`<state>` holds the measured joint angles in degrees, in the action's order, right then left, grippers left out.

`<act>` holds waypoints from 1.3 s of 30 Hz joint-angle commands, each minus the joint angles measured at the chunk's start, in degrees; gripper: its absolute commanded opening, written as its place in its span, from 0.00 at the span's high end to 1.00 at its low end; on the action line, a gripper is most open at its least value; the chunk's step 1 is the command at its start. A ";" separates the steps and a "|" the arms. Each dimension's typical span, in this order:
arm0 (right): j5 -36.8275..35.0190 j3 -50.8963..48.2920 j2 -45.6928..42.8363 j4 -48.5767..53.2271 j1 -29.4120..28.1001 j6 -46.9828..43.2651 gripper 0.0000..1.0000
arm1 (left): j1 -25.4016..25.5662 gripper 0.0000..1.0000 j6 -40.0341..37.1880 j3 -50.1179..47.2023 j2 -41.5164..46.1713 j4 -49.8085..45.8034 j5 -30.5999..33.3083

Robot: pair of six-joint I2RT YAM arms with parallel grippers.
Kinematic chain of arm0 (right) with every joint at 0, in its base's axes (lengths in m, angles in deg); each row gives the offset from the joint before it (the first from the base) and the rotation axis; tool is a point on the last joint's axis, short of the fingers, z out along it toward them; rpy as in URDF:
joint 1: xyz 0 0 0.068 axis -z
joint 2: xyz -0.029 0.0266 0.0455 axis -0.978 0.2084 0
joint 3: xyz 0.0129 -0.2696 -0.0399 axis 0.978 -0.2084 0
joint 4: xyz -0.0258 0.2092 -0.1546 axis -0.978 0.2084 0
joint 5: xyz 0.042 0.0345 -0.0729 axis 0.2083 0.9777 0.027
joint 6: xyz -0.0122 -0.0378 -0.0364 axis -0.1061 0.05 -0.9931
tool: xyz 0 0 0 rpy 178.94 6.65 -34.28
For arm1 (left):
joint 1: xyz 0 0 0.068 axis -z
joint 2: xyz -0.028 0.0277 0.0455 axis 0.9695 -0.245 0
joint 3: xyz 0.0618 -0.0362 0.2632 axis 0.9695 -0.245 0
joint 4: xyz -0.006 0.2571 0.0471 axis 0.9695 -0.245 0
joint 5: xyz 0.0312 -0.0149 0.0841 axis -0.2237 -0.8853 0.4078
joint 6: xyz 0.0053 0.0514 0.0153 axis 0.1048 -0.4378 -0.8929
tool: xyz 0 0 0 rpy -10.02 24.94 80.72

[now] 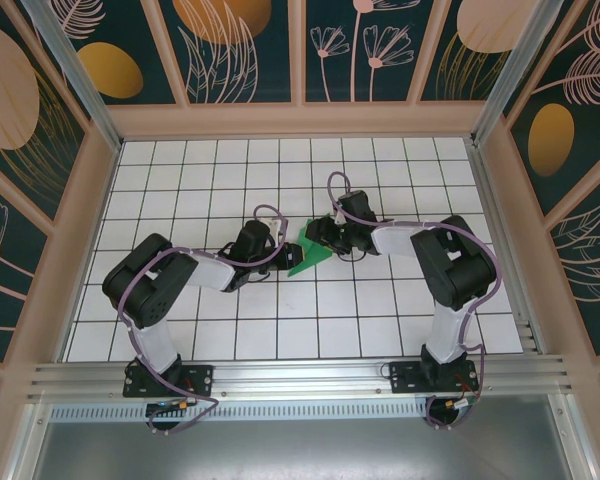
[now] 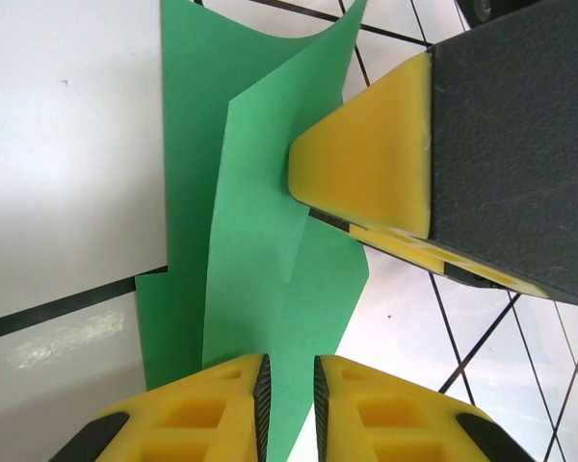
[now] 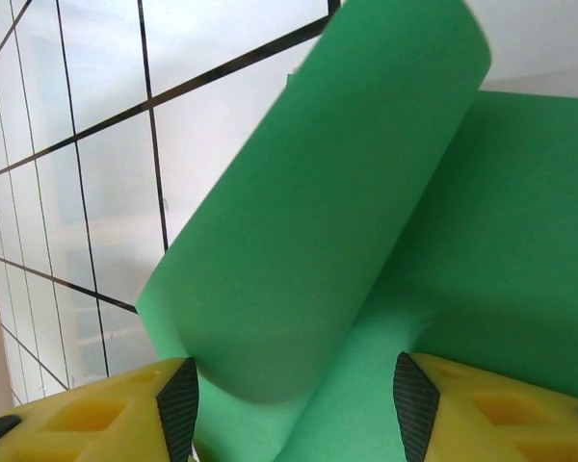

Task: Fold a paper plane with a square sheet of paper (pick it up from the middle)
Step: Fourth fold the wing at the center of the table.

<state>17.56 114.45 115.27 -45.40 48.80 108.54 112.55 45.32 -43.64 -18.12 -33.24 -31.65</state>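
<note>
The thin bright-green square sheet of paper (image 1: pixel 308 256) is lying partly folded near the middle of the white gridded table (image 1: pixel 280 330), one flap curling up off the rest instead of lying flat. Your left gripper (image 2: pixel 289 390) is straddling the raised fold with its jaws almost together; whether it is really pinching the paper I cannot tell. Your right gripper (image 3: pixel 294 399) is standing released and wide around the curled flap, one yellow fingertip (image 2: pixel 366 164) pushing against the paper's edge. You are risking a crooked crease here: the flap is springing back, so pressing down now is likely to set it off-line. If the left side is not actually gripping, the right fingertip's push is likely to slide the whole sheet sideways.
</note>
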 commanded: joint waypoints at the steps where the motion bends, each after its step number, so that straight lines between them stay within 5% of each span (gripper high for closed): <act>1: -3.81 -0.60 3.08 6.36 0.14 -2.03 0.40 | -0.29 0.77 -0.77 1.23 -1.15 -1.01 0.94; 32: -15.39 7.84 12.33 24.16 -1.77 -1.70 0.57 | -0.33 0.84 2.28 2.29 3.83 -4.28 5.88; 39: -16.03 8.23 12.65 24.99 -1.86 -1.05 0.58 | -0.33 0.83 3.77 2.02 4.31 -1.30 1.47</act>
<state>9.91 125.85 120.32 -27.26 46.94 108.15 112.55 47.62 -42.00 -14.44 -36.61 -27.67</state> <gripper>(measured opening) 0.421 0.169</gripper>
